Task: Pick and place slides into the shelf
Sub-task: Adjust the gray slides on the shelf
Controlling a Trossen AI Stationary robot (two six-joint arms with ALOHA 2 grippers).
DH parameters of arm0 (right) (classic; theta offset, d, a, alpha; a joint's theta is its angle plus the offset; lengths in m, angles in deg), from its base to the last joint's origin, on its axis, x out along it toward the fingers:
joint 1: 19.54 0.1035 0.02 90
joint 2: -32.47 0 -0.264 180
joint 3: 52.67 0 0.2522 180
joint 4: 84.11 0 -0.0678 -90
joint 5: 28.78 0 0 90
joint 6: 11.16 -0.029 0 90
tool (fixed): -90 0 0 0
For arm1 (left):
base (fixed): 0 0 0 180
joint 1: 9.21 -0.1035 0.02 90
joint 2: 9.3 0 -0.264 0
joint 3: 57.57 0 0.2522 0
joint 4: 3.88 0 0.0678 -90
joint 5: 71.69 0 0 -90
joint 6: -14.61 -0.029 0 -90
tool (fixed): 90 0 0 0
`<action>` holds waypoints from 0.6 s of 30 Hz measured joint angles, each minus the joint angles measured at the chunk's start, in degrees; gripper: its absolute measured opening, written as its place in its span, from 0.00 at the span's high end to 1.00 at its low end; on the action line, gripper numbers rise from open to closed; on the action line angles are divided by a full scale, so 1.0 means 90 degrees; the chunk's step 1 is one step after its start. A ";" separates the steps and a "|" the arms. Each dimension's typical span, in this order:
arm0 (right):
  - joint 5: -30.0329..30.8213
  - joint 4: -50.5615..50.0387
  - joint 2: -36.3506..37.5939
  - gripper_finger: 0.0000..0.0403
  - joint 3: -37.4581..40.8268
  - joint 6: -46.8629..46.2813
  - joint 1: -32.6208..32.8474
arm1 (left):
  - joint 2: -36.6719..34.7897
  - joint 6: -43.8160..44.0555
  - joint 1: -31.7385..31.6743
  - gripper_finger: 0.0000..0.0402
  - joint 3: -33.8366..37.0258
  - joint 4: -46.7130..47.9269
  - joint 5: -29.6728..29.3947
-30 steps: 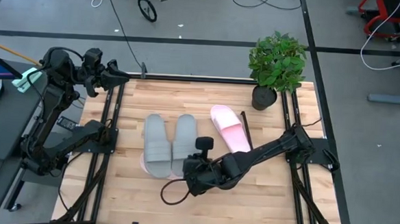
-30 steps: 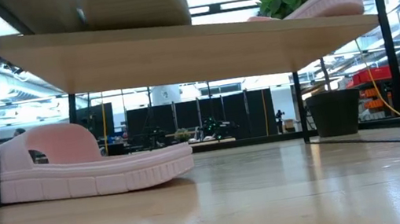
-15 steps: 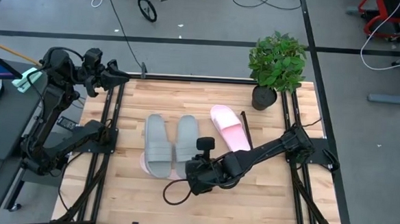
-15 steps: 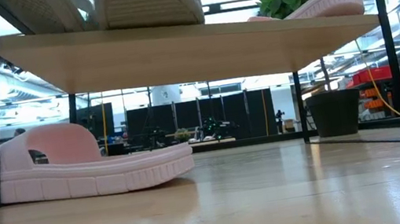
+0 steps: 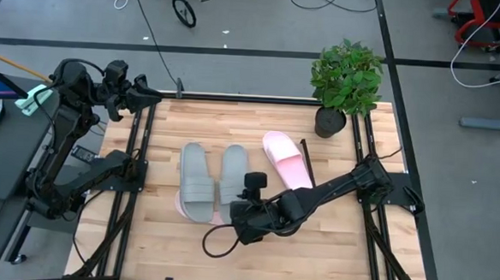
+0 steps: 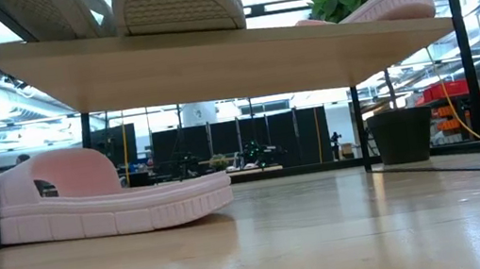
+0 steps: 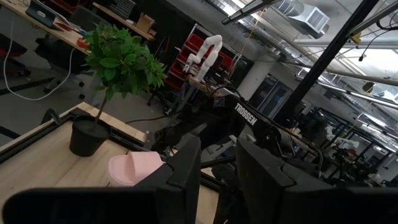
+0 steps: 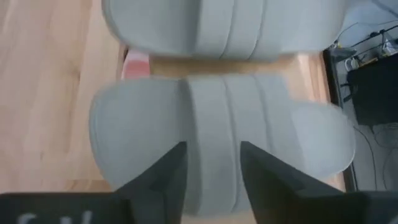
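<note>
The right arm reaches low across the tabletop [image 5: 336,132] from the right side toward the middle, its wrist bent down so that the right gripper [image 5: 231,214] sits at the near end of the second pale grey slide [image 5: 232,178]. Seen from its own wrist camera, the 2 dark fingers [image 8: 168,177] stand apart with a gap between them, over the wide strap of that grey slide [image 8: 224,146], which lies flat just beyond the tips; whether the tips touch it I cannot tell. The other pale grey slide [image 5: 196,180] lies right beside it on the shelf [image 6: 228,55], the 2 side by side. From table height both grey soles [image 6: 173,6] rest on the light-wood board, near its left black frame. A light pink slide [image 5: 286,159] lies at an angle on the shelf farther right, near the potted plant [image 5: 346,81]. The second pink slide [image 6: 88,200] rests on the tabletop under the board, only its edge peeping out from beneath the grey pair in the overhead picture. The left arm is folded high at the far left corner, its left gripper [image 5: 145,92] held off the work with the fingers [image 7: 186,171] somewhat apart, holding nothing.
</note>
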 joint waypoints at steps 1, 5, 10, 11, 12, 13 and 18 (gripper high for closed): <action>0.0015 0.0189 0.0017 0.60 0.0000 0.0077 -0.0001 | 0.0000 0.0000 0.0000 0.73 0.0000 0.0000 0.0000; 0.0244 0.1317 0.0094 0.55 -0.0003 0.0997 -0.0005 | 0.0002 -0.0001 0.0000 0.73 0.0000 0.0002 0.0000; 0.0244 0.2770 0.0039 0.52 -0.0005 0.1837 -0.0181 | 0.0005 -0.0036 0.0002 0.73 0.0000 0.0002 0.0000; 0.0239 0.2839 0.0025 0.51 -0.0004 0.1972 -0.0216 | 0.0005 -0.0036 0.0000 0.73 0.0000 0.0002 0.0000; 0.0238 0.2900 -0.0027 0.51 0.0000 0.2051 -0.0258 | 0.0005 -0.0038 0.0001 0.73 0.0000 0.0002 0.0000; 0.0187 0.3043 -0.0077 0.50 -0.0002 0.2075 -0.0305 | 0.0005 -0.0039 0.0001 0.73 0.0000 0.0002 0.0000; -0.0240 0.3120 -0.0218 0.48 0.0002 0.2214 -0.0410 | 0.0005 -0.0056 0.0000 0.73 0.0000 0.0005 0.0000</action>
